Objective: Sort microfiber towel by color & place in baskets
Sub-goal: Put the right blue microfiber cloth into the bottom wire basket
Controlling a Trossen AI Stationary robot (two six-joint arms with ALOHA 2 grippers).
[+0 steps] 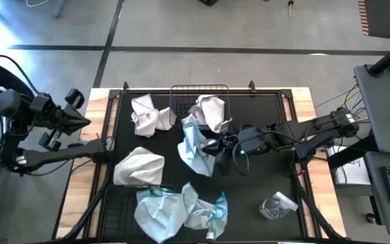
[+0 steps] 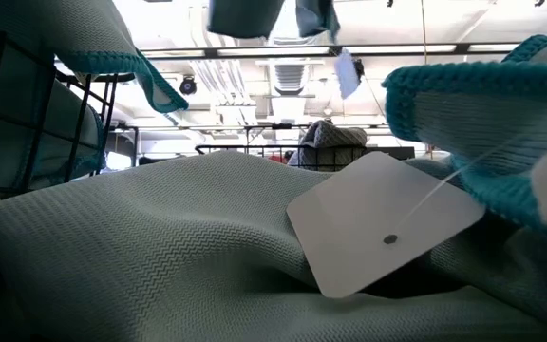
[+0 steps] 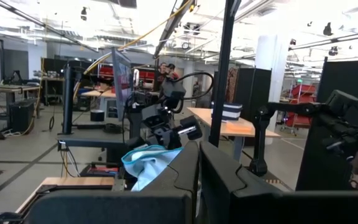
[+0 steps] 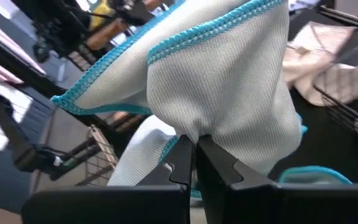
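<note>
My right gripper (image 1: 217, 146) is over the middle of the black mat, shut on a light blue towel (image 1: 195, 150) with teal edging (image 4: 229, 81). The same towel shows high up in the low view (image 2: 247, 14). A white towel (image 1: 210, 112) lies in the far basket (image 1: 181, 91). Two more white towels (image 1: 147, 115) (image 1: 139, 166) lie on the mat. Light blue towels (image 1: 164, 211) are heaped over the near basket (image 1: 117, 203). My left gripper (image 3: 197, 163) is raised at the table's left side, shut on nothing. My right gripper pinches a bunched fold of the light blue towel (image 4: 188, 127) between its two fingers, several layers gathered together. The fingers reach in from the table's right, slanting slightly down. The towel is lifted clear of the mat and hangs slack from the fingers.
A small clear plastic wrapper (image 1: 276, 205) lies on the mat near the right front. A white tag (image 2: 378, 223) on a thread rests on the blue towels close to the low camera. Bare mat shows right of the far basket.
</note>
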